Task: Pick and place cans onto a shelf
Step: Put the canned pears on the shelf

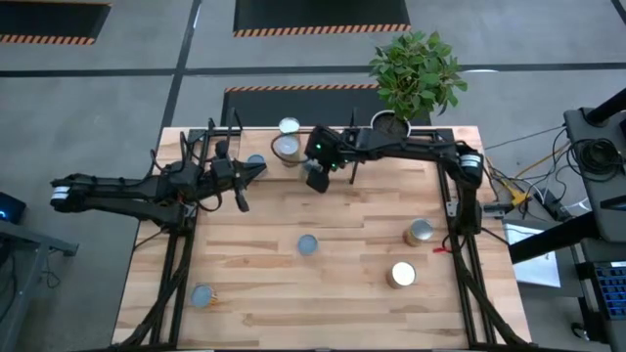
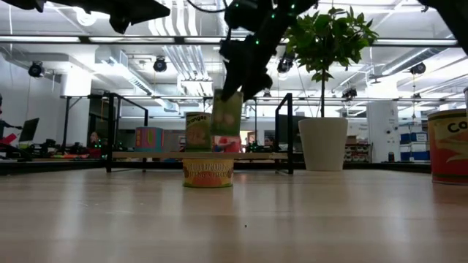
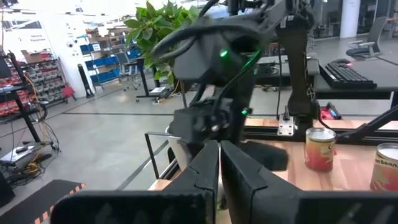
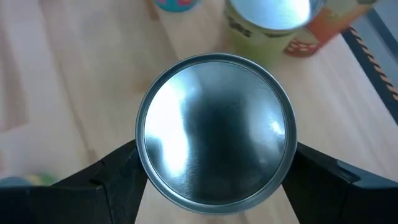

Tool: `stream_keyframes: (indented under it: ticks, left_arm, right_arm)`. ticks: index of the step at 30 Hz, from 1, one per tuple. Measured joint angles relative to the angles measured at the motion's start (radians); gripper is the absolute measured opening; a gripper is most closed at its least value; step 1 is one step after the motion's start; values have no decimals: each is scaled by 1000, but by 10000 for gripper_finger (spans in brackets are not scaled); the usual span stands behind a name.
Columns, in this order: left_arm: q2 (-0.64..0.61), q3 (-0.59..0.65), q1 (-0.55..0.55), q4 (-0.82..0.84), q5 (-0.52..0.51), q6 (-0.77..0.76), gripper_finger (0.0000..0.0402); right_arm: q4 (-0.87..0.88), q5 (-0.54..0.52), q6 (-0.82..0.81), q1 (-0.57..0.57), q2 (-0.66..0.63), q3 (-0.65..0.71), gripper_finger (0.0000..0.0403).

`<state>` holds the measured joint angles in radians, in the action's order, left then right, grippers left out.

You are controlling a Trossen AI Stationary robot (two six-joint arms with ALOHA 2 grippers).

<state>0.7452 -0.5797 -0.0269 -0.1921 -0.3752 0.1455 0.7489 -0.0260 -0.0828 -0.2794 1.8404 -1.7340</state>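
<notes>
My right gripper [image 1: 315,176] is shut on a can with a silvery top [image 4: 216,130] and a greenish label [image 2: 227,120], at the front of the shelf [image 2: 146,155]. Its bottom hangs at about the height of the shelf board. Other cans stand on the shelf [image 1: 286,149] [image 1: 290,126] [image 1: 256,160]. Several more cans stand on the table [image 1: 307,244] [image 1: 202,295] [image 1: 419,232] [image 1: 401,275]. My left gripper [image 1: 246,181] is shut and empty, high above the table, left of the held can. My right gripper pinches the can between its two fingers [image 4: 118,177], on two opposite sides of its wall just below the top rim [image 4: 144,158]. The fingers come from above, pointing down. The can hangs upright, lifted clear of the table.
A white pot [image 2: 322,144] with a green plant [image 1: 416,70] stands at the far right, beside the shelf's right end. Black frame rails run along the table's left [image 1: 176,264] and right [image 1: 468,274] sides. Bare wood lies between the loose cans in the middle.
</notes>
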Motion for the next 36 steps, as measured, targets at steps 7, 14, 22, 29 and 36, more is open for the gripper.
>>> stream_keyframes:
  ticks: [7,14,22,29,36]
  left_arm:
    - [0,0,0,1,0,0,0]
    - [0,0,0,7,0,-1,0]
    - [0,0,0,7,0,-5,0]
    - [-1,0,0,7,0,-5,0]
    - [-1,0,0,7,0,-5,0]
  right_arm:
    - [-2,4,32,-37,38,-12,301]
    - [-10,8,50,-40,49,-12,310]
    - [-34,-2,32,-43,89,-12,344]
    - [-32,-2,35,-45,78,-11,340]
    - [-13,-1,35,-44,15,-24,338]
